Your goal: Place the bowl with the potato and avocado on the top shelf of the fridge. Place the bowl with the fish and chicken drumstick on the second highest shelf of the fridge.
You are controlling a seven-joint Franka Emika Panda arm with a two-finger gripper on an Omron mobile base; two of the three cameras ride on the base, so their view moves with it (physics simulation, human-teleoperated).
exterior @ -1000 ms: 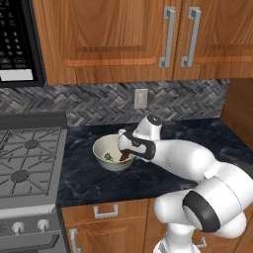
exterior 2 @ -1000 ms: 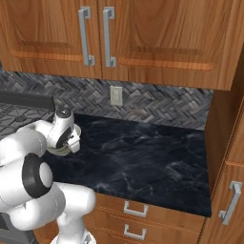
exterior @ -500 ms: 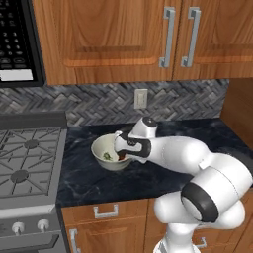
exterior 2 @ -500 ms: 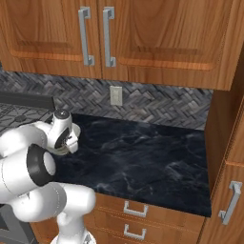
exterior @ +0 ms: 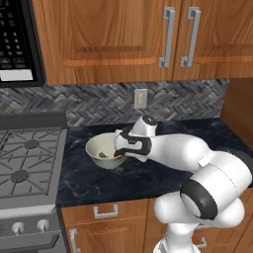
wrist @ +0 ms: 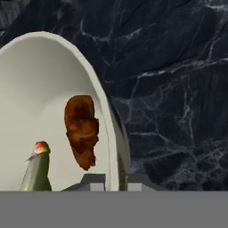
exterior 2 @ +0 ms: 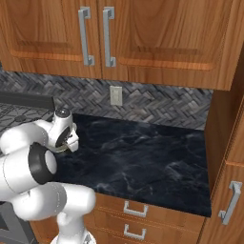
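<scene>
the gripper [wrist: 109, 180] is pinched shut on the bowl [wrist: 53, 89] rim, one finger inside, one outside. the bowl sits on the counter [exterior: 163, 178], just right of the stove [exterior: 24, 163]. inside it, the chicken drumstick [wrist: 82, 129] lies lengthwise along the gripped wall, beside the greenish fish [wrist: 36, 171].

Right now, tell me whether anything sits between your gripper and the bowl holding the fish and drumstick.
Nothing does. The gripper is shut on the bowl rim, one finger inside near the drumstick, one outside.
</scene>
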